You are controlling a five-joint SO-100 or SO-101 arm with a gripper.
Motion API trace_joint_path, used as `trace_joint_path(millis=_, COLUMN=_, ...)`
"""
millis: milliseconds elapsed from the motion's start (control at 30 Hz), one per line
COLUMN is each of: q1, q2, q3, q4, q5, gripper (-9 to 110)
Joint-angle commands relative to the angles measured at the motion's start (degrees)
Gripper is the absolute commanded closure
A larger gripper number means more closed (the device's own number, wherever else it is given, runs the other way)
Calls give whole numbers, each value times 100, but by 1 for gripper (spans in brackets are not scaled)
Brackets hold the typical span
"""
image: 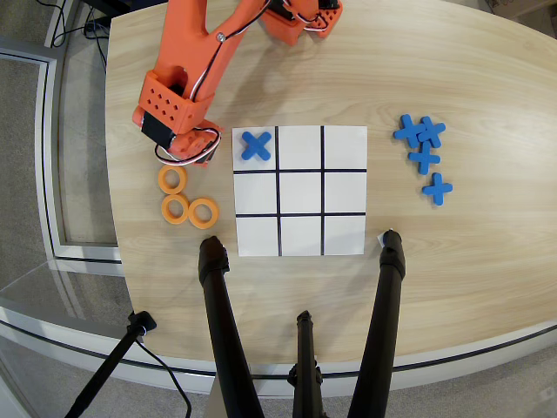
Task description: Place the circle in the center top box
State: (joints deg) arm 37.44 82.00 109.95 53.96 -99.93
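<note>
Three flat orange circles lie left of the paper grid in the overhead view: one (172,179) uppermost, two more (176,209) (204,212) below it. The orange arm's gripper (191,155) hangs just above the uppermost circle, left of the grid. The wrist block and white wires hide its fingers, so I cannot tell whether it is open or holds anything. The center top box (300,235) is the middle cell of the grid's upper row in this view, and it is bare. A blue cross (256,144) lies in the upper left cell.
Several blue crosses (422,155) lie in a cluster on the table right of the grid. Two black stand legs (218,300) (388,279) reach over the table's near edge just below the grid. The arm's base (300,17) sits at the top.
</note>
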Motion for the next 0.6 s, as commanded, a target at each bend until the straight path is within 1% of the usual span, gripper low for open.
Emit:
trace_joint_path(millis=0, q1=53, q2=0, q3=-114, q4=-9, q5=-35, gripper=102)
trace_joint_path(millis=100, q1=70, q2=105, q3=-281, q4=237, q5=-26, gripper=102)
trace_joint_path(millis=233, q1=9, q2=413, q3=-694, q4=888, q5=26, gripper=102)
trace_joint_path(millis=400, q1=-501, q2=967, q3=-1020, q4=1222, q5=642, gripper=102)
trace_joint_path(millis=567, q1=-1125, q2=1740, q3=-984, q4=1222, q5=1116, gripper=102)
